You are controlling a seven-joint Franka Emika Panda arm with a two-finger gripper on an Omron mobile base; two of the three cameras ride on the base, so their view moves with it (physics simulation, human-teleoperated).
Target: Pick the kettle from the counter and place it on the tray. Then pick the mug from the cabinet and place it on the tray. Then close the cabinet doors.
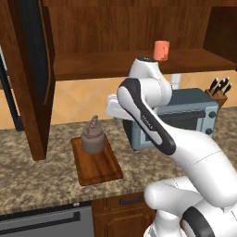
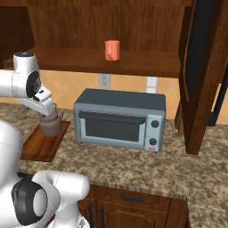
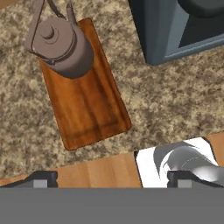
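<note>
The brownish-grey kettle [image 1: 94, 137] [image 2: 50, 124] [image 3: 61, 46] stands upright on the far end of the dark wooden tray [image 1: 99, 169] [image 2: 38, 149] [image 3: 92, 113], which lies on the speckled counter [image 1: 37, 176] [image 3: 175, 100]. My gripper [image 3: 113, 179] [image 2: 50, 111] hovers open above the tray, just clear of the kettle, holding nothing. The coral mug [image 1: 161, 50] [image 2: 112, 50] stands on the cabinet shelf [image 1: 106, 65] [image 2: 133, 62]. Both cabinet doors hang open: one [image 1: 34, 69] at the left, the other [image 2: 200, 67] at the right.
A grey-blue toaster oven [image 1: 185, 115] [image 2: 120, 118] [image 3: 175, 30] sits on the counter to the right of the tray, under the shelf. A knife block [image 1: 218, 92] stands at the far right. The open doors end well above the counter on both sides.
</note>
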